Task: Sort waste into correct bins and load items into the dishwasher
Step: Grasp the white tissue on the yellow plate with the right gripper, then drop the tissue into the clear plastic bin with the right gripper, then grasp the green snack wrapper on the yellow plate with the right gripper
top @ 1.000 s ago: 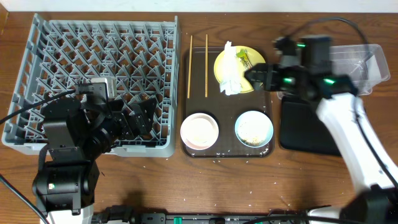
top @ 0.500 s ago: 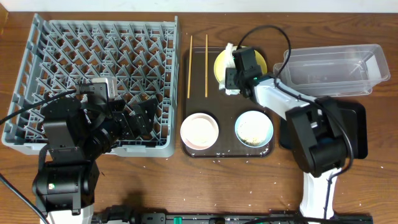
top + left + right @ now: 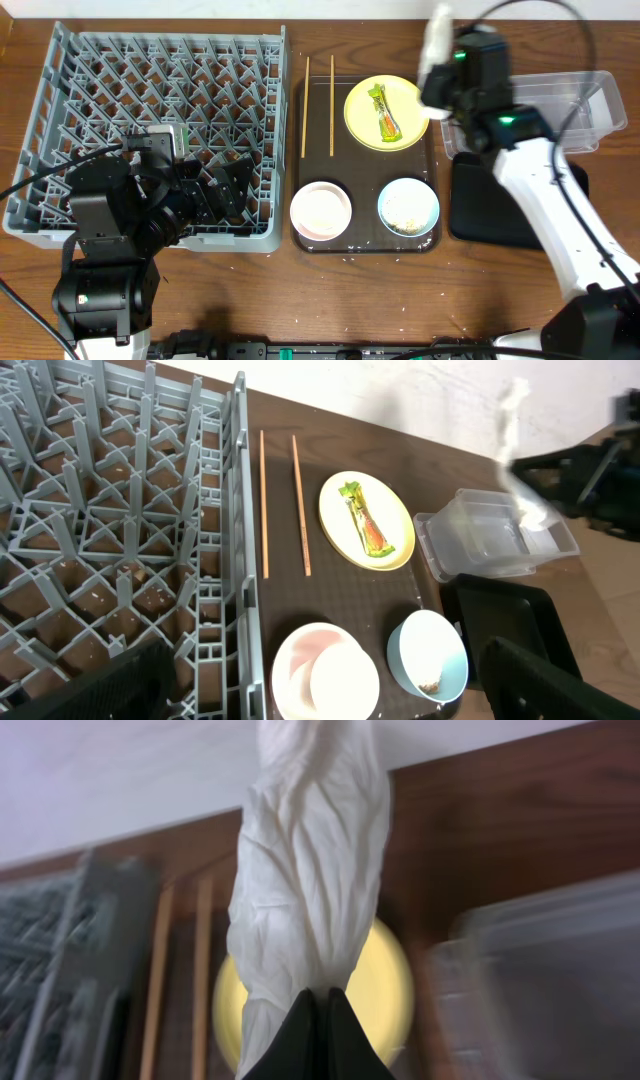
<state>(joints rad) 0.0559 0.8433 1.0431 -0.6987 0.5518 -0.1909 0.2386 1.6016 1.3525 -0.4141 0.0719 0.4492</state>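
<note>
Clamping the crumpled white paper napkin [image 3: 310,870] at its lower end, our right pincer [image 3: 322,1012] holds it aloft at 1 o'clock of the round yellow plate [image 3: 362,115]. We see a twisted, creased column, long axis 6 to 12 in the wrist view. On the plate a green-and-orange wrapper [image 3: 384,113] lies 11 to 5. Our left pincer [image 3: 222,190] hangs spread apart over the grey pegged rack [image 3: 100,80].
</note>
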